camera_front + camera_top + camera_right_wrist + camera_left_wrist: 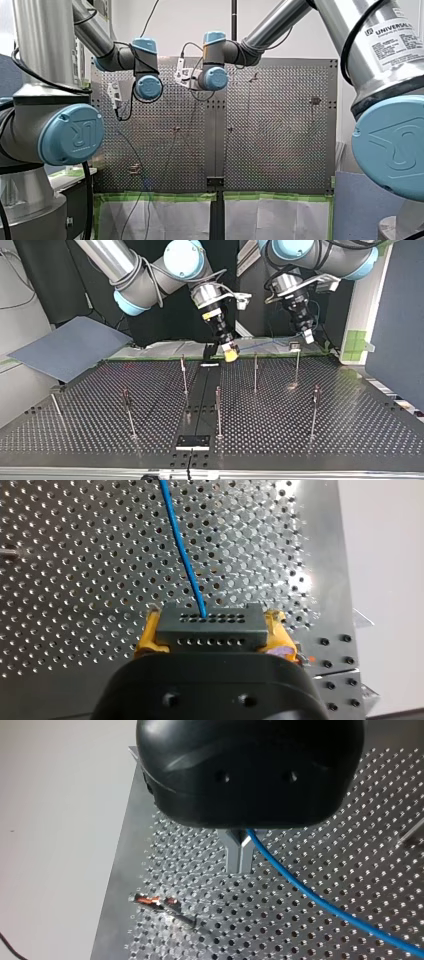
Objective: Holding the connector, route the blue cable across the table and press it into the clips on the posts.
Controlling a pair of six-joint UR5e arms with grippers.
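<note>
My right gripper is shut on a dark connector block, held between its yellow pads. The blue cable leaves the connector and runs ahead over the perforated table. In the top view my right gripper hangs low over the table's far edge near the middle. My left gripper has its metal fingers shut on the blue cable, which trails away beside them. In the top view my left gripper hovers right by a clip-topped post at the far right.
Several thin upright posts stand across the perforated table, among them one near the middle and one at the right. Below my left gripper stands a post with an orange-marked clip. A grey sheet lies off the table's left.
</note>
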